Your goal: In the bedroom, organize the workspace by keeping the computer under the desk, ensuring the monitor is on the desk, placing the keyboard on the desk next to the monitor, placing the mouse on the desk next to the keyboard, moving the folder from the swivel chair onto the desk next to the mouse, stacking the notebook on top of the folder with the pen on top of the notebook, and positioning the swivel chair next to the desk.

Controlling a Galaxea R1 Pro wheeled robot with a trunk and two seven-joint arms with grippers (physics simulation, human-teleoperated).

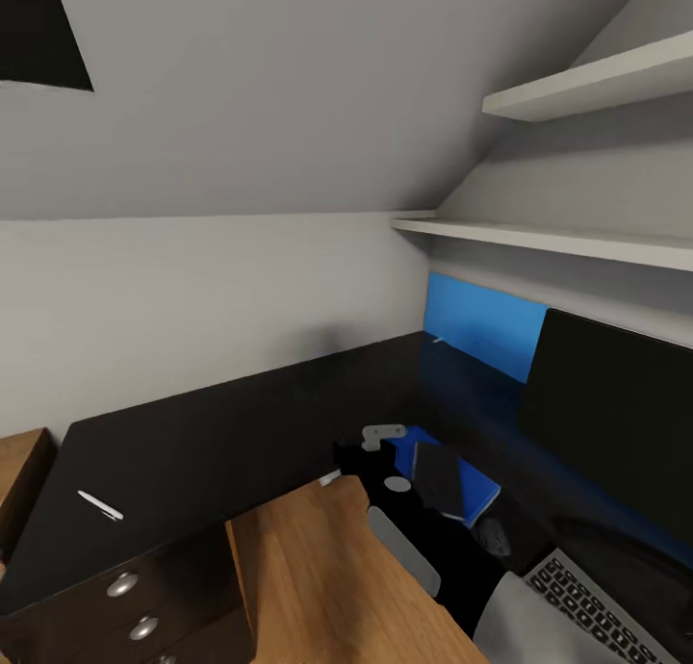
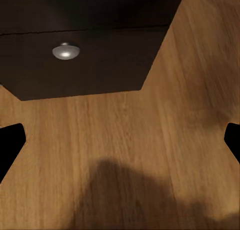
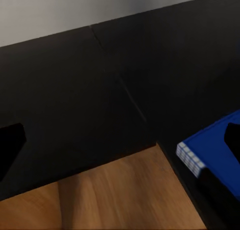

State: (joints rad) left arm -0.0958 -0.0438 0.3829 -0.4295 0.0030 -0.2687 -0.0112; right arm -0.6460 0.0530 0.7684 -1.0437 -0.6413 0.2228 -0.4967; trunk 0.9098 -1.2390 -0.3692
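The black desk (image 1: 241, 423) runs in an L along the walls. At the right stands the monitor (image 1: 616, 423), with the keyboard (image 1: 597, 606) in front of it and the dark mouse (image 1: 494, 537) beside that. The blue folder (image 1: 479, 493) lies flat on the desk with the dark notebook (image 1: 438, 473) on top of it. Far off on the left wing lies the white pen (image 1: 100, 505). My right gripper (image 3: 120, 140) hangs open over the desk corner, the folder (image 3: 210, 145) by one finger. Over the floor by a drawer, my left gripper (image 2: 120, 140) is open and holds nothing.
Black drawers with silver knobs (image 1: 122, 584) sit under the left wing; one knob (image 2: 65, 51) is near my left gripper. Wooden floor (image 1: 318, 577) fills the desk's inner corner. Two white shelves (image 1: 577, 241) hang over the right wing. A light wooden unit (image 1: 19, 472) stands far left.
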